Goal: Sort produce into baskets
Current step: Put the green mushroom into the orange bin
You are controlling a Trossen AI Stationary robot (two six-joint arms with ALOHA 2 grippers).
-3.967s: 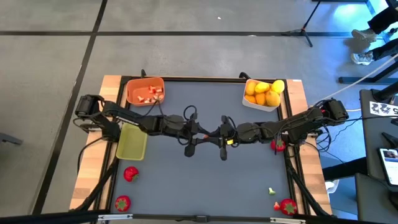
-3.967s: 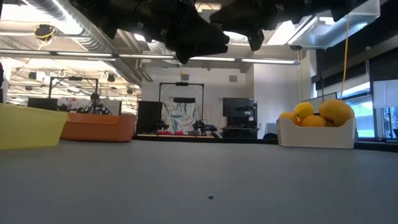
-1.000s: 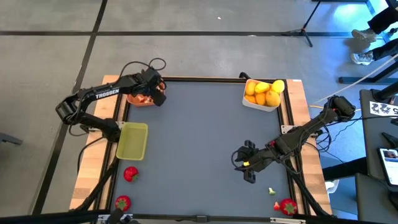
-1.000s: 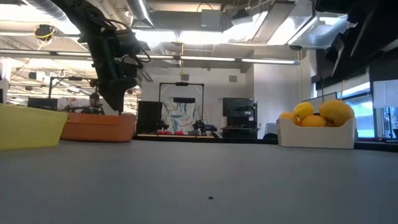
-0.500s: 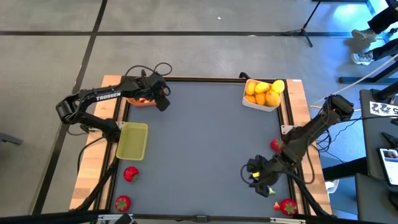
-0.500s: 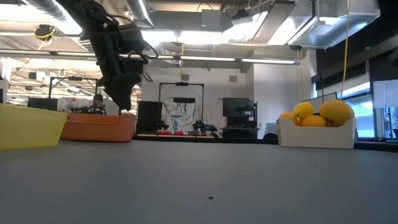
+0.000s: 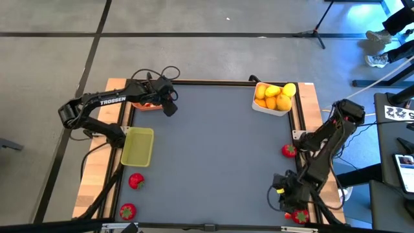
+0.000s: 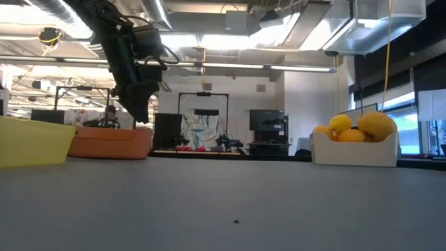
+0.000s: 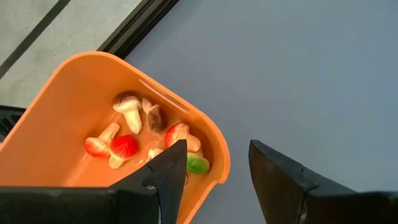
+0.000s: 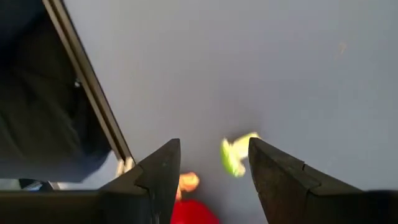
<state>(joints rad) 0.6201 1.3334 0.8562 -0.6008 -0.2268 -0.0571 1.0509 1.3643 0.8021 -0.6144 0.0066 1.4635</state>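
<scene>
A dark grey table (image 7: 213,149) with wooden side strips fills the high view, set on a grey floor; the low view looks across it into a lit workshop.

The right gripper (image 7: 279,194) hangs low over the near right corner, fingers (image 10: 163,167) spread open with nothing between them. Just ahead of them lies a small green bit (image 10: 235,155), and beside that a red strawberry (image 10: 194,211) with a pale piece (image 10: 188,182) touching it. Farther out, another strawberry (image 7: 288,151) lies by the right edge, beyond the arm.

The left gripper (image 7: 170,107) hovers at the far left – also open and empty – just over the inner rim of the orange basket (image 9: 74,87). Inside the basket sit pale-and-red bits (image 9: 127,109), a red piece (image 9: 124,146) and a green one (image 9: 198,164). Nearer along the left edge stands the yellow-green basket (image 7: 137,147), then two strawberries (image 7: 135,180) on the table's near left.

Well across from this gripper, the white basket (image 7: 272,107) at the far right holds yellow and orange citrus (image 8: 352,127) – piled above its rim
</scene>
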